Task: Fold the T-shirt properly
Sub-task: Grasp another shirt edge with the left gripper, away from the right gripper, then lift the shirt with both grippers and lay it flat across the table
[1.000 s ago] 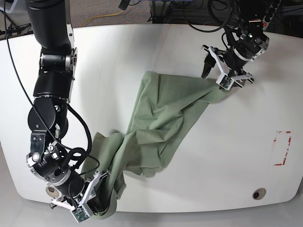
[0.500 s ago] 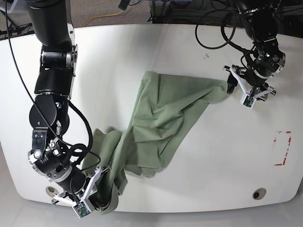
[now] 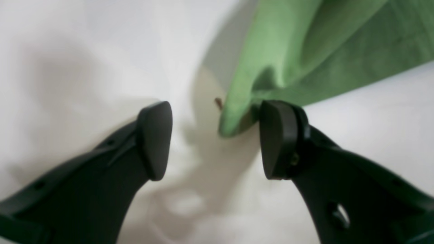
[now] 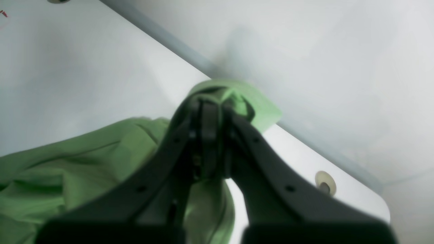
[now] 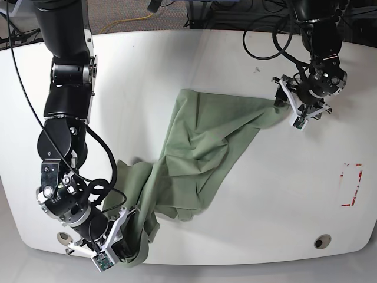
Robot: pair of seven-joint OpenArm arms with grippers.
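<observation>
The left gripper [image 3: 217, 140] is held with its jaws spread apart, angled downward. The right gripper [image 4: 212, 174] is kept pinched together, and it is held high at a tilt.

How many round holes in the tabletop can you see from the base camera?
2: one at the near right, one at the near left, beside the right arm. The arms may hide others.
</observation>
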